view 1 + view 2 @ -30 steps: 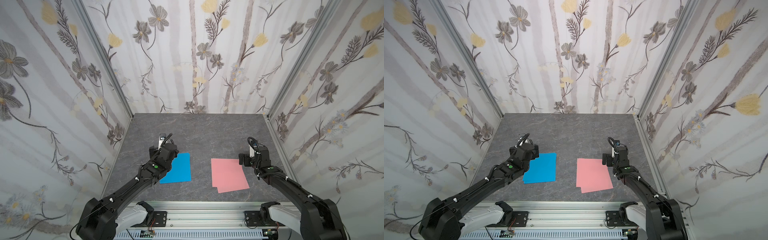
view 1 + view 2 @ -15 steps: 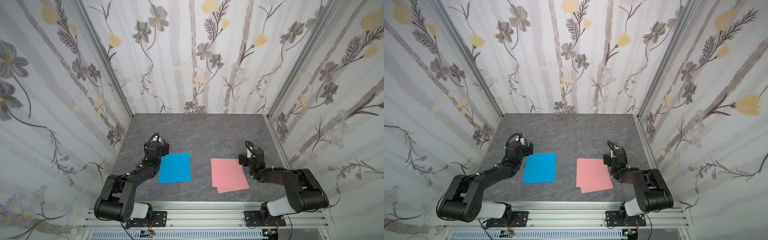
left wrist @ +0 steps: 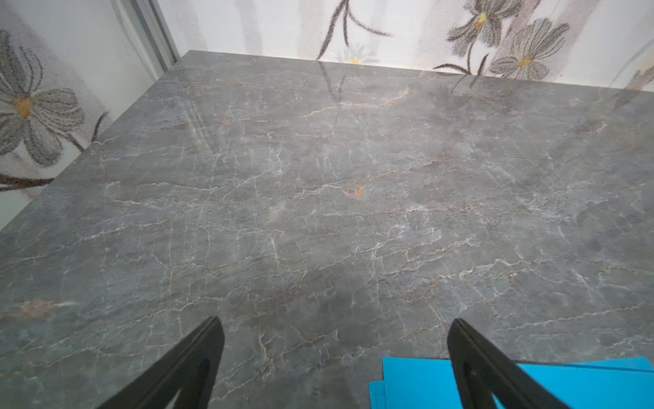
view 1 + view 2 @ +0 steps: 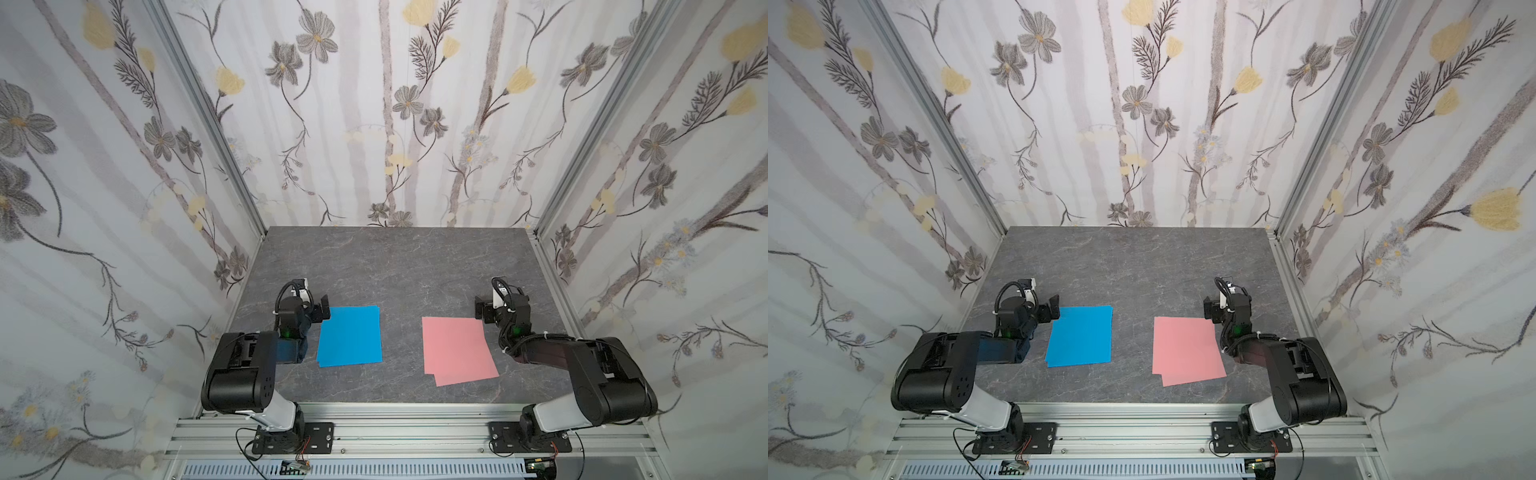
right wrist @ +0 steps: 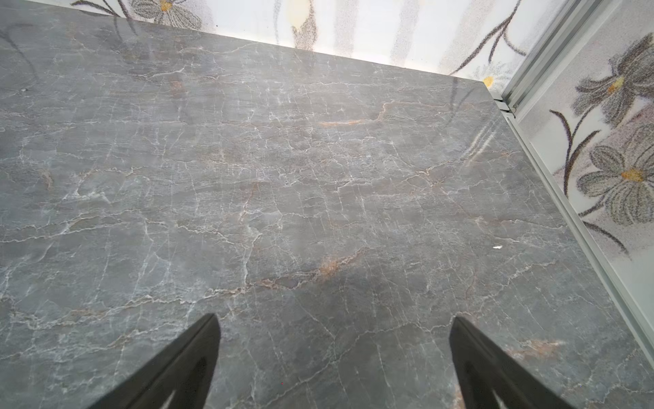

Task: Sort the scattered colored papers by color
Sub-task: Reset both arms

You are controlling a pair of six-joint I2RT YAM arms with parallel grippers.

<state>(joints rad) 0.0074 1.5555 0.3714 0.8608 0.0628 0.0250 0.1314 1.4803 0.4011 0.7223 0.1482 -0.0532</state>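
Note:
In both top views the colored papers lie flat in two piles on the grey marble table. The blue pile is left of centre and the pink pile right of centre, its sheets slightly fanned at the near edge. My left gripper sits open beside the blue pile's far left corner. In the left wrist view its open jaws hold nothing, and that blue corner shows near one finger. My right gripper stands open and empty by the pink pile's far right corner.
Flower-patterned walls close the table in on three sides, with aluminium posts at the back corners. Both arms are folded low, elbows near the front rail. A small white speck lies on the marble near the right wall.
Both arms have folded back toward their bases. The left gripper has come down lower by the blue pile's far left corner. Both stayed open.

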